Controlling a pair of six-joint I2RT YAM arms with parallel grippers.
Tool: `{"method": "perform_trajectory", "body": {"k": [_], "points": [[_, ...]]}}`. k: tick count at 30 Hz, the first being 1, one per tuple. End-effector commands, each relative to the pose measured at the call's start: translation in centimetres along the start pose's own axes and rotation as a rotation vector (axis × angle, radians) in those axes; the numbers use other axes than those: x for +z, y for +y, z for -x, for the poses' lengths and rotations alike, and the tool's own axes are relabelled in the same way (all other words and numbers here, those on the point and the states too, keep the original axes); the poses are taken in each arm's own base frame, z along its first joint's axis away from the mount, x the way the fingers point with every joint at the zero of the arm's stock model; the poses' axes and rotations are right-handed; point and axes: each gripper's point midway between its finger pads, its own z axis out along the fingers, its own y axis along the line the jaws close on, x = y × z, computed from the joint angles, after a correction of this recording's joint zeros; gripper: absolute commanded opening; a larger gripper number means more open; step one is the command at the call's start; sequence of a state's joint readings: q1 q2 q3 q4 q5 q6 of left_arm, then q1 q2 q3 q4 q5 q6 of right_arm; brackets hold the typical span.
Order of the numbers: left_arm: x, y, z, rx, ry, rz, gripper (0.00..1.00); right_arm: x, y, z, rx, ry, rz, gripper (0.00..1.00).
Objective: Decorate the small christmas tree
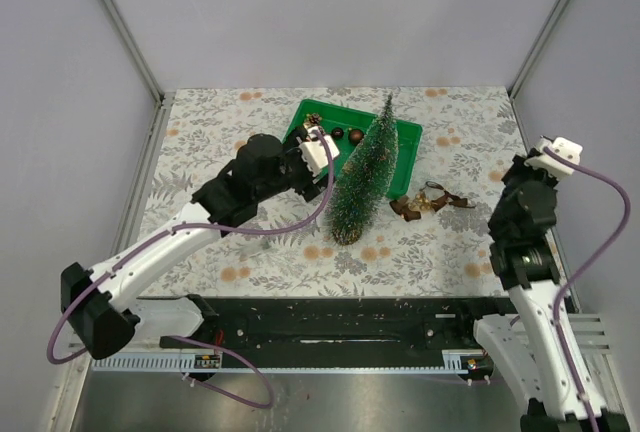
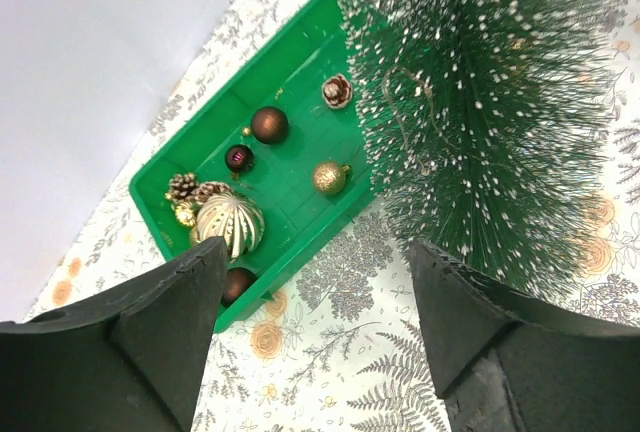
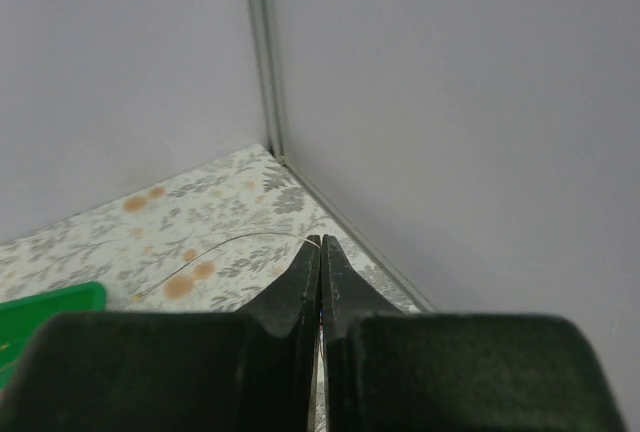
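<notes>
Left gripper (image 2: 315, 327) hovered at about 9 o'clock of the tree, jaws apart, nothing between them. Under it sat the green rectangular plastic tray (image 2: 250, 64) of baubles, including a ribbed gold ball (image 2: 228, 222). The small dark green bottle-brush christmas tree with frosted tips (image 1: 365, 177) was on the floral tabletop (image 1: 200, 152), against the tray's 6 o'clock edge, bristles overlapping its middle; upright or tilted could not be told. Judged light and easily tipped: soft, springy bristles, probably a stiff core. Best steadied low, near the base, which was hidden. At 3 o'clock, brown curled ribbon scraps (image 1: 430, 202). Right gripper (image 3: 320, 252) was pressed together, a thin wire (image 3: 220, 247) at its tip.
</notes>
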State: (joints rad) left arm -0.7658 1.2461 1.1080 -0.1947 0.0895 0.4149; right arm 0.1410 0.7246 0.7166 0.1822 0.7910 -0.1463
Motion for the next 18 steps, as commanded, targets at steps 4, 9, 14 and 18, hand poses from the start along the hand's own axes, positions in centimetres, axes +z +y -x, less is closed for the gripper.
{"method": "perform_trajectory", "body": {"k": [4,9,14,18], "points": [[-6.6,1.7,6.3,0.03,-0.147,0.04,0.79,-9.0,3.5,0.8,-0.018,0.234,0.568,0.0],[-9.0,1.4,8.4,0.024,-0.196,-0.003,0.79,-17.4,7.2,1.8,-0.006,0.363,1.059,0.0],[-10.7,-2.1,11.3,-0.046,-0.278,-0.224,0.77,-25.8,8.1,3.6,0.077,0.372,1.49,0.0],[-11.6,-4.8,12.7,-0.097,-0.316,-0.376,0.74,-28.7,8.5,4.6,0.158,0.399,1.66,0.0]]}}
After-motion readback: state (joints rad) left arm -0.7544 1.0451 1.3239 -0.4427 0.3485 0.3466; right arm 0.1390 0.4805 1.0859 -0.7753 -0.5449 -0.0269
